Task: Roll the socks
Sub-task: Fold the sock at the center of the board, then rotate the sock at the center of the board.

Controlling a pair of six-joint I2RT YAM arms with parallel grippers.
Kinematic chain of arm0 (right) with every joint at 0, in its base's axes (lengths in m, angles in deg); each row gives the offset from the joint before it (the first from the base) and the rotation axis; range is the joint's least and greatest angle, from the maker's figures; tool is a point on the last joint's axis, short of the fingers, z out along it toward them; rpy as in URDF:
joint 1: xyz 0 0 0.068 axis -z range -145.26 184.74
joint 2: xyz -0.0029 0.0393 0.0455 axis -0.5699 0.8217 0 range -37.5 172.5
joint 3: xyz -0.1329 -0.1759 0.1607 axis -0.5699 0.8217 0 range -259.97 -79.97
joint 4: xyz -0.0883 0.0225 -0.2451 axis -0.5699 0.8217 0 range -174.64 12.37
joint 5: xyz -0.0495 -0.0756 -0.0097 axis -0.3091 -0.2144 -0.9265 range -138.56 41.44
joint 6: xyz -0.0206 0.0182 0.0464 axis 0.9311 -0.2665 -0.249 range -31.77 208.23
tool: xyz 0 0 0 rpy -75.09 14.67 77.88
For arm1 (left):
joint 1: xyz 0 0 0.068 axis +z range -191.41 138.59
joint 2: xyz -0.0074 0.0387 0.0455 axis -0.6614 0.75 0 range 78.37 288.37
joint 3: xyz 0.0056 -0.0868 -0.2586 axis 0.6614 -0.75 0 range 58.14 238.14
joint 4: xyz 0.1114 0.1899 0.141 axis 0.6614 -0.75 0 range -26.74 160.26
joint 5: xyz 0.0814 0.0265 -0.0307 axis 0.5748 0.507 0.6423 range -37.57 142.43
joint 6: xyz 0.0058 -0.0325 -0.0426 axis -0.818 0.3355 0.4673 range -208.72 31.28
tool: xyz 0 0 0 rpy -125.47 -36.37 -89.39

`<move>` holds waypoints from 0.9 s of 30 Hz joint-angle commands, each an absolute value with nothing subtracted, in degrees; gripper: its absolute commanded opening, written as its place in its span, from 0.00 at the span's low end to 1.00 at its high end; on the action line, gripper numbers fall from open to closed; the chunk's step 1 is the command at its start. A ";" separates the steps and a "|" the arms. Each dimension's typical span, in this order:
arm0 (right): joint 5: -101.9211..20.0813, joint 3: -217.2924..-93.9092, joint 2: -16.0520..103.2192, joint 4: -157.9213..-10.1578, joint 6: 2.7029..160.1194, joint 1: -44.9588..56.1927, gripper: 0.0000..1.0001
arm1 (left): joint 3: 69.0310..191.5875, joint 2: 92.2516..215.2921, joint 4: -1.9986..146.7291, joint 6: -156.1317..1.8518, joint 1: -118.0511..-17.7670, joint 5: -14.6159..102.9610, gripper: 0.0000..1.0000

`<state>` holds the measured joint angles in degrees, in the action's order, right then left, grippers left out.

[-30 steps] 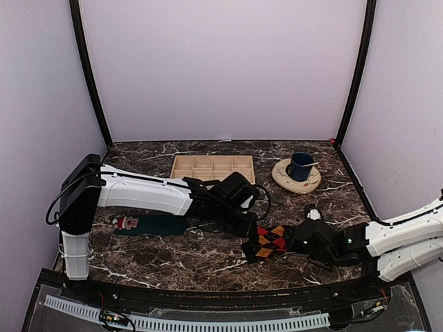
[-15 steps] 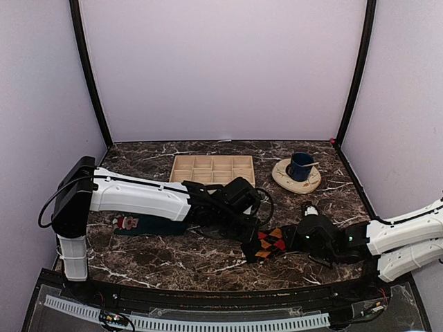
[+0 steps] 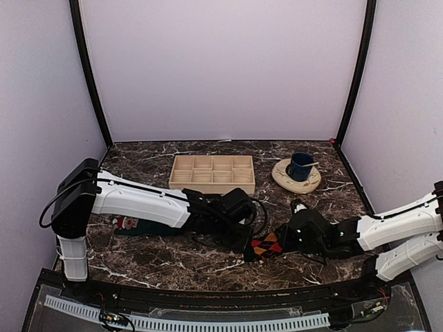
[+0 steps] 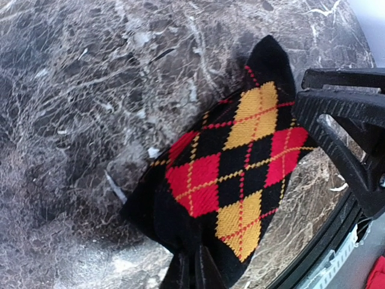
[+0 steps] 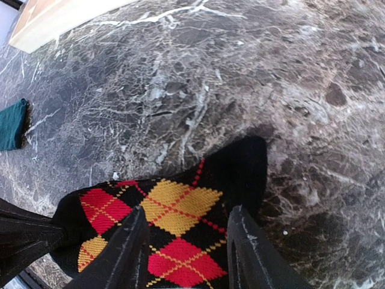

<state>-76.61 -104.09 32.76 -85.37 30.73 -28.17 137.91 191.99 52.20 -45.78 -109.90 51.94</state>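
So the argyle sock (image 4: 234, 180), black with red and orange diamonds, sits in a short folded bundle near the front edge of the marble table (image 3: 173, 259), roughly in the middle. The teal sock (image 3: 131, 223) is well off to the left. Only its Santa end really shows, because the left arm (image 3: 138, 200) lies right across the rest of it. Further back there's a wooden tray (image 3: 212, 173) with compartments, and to its right a blue cup (image 3: 300, 166) on a saucer (image 3: 287, 182). Both are well away from the socks.

The left gripper (image 4: 192, 265) has its fingers pressed together, pinching the dark edge of the argyle sock on its left side. The right gripper (image 5: 189, 214) comes in from the opposite side with its jaws partly spread, one finger on either side of the diamond patch, resting over the fabric rather than squeezing it.
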 commanded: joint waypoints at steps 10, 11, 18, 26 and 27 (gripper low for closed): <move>-73.00 -107.26 38.04 -88.68 33.00 -26.96 0.32 | 134.52 189.42 51.46 -45.97 -110.26 54.79 0.34; -73.00 -107.10 38.20 -88.74 32.76 -26.96 0.32 | 134.47 189.19 50.97 -46.12 -110.30 55.60 0.36; -73.39 -105.08 36.86 -89.56 31.98 -26.93 0.29 | 131.80 183.58 52.70 -47.47 -110.29 58.98 0.42; -75.35 -104.71 34.24 -87.05 32.50 -26.96 0.25 | 130.77 181.25 56.24 -51.05 -112.71 55.95 0.23; -75.62 -104.55 34.10 -86.67 32.43 -27.00 0.23 | 131.09 181.73 56.48 -51.57 -112.97 55.50 0.19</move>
